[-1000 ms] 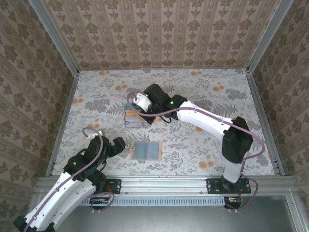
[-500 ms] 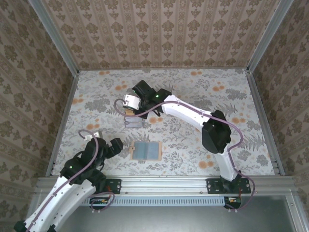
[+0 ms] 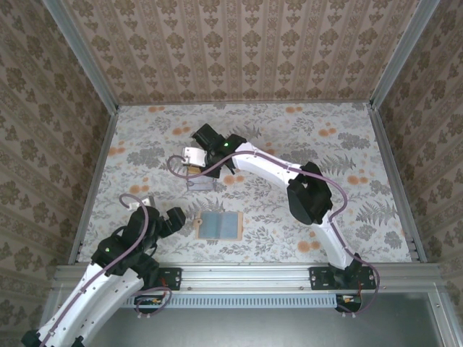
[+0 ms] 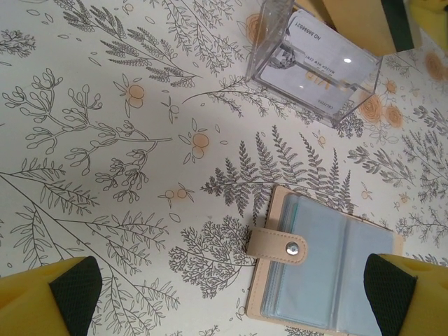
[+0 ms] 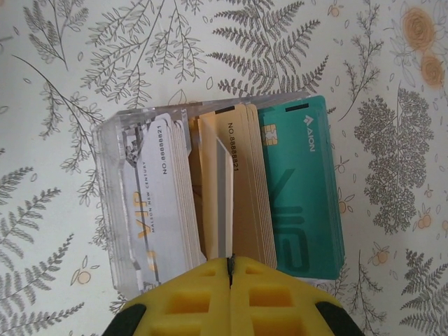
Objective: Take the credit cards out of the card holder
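Toward 6 o'clock on the table, the card holder lies open with its grey-blue inner face up. Its snap tab sticks out at 9 o'clock. Just beside the holder at 9 o'clock, the left tool hangs low over the table, its fingers spread wide with nothing between them.

At 11 o'clock from the holder, and apart from it, stands a clear box. The right tool hovers directly above this box. Its fingers are pressed together, pinching a pale card that is seen almost edge-on and reaches down among the stacks.

From the right wrist, the credit cards stand packed on edge inside the box. Pale grey ones are at 9 o'clock, yellow-tan ones in the middle, and teal ones at 3 o'clock.
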